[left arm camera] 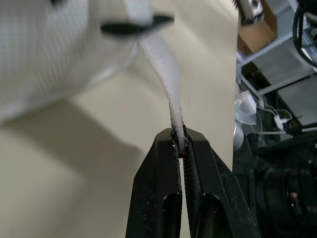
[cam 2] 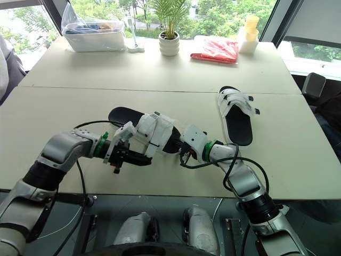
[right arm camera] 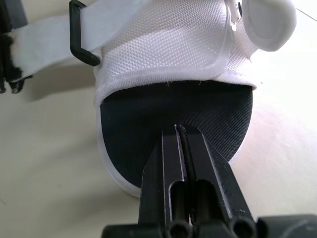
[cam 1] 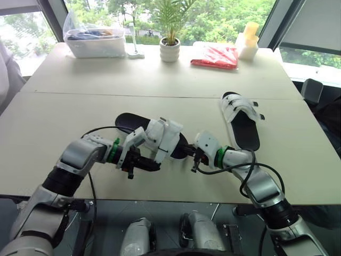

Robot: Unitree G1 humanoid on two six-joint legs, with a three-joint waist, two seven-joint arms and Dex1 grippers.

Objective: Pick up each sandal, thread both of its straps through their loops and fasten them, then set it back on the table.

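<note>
Near the front of the table (cam 1: 64,122), the sandal (cam 1: 162,136) is between your two grippers. Your right gripper (right arm camera: 179,130) is shut on nothing, its tips resting on top of the black sole, so hold that steady. Your left gripper (left arm camera: 181,141) is pinched tight on the tip of the white strap (left arm camera: 163,69), which looks to be through the black loop (right arm camera: 79,37). Pull it straight and snug, then fold it back. The other sandal (cam 1: 242,120) lies well apart on your right, and the plant pot (cam 1: 170,50) is far back. I think nothing blocks you.

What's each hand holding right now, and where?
Left hand pinches the strap by its free end. Right hand holds nothing; its closed tips rest on the sandal's sole end.
</note>
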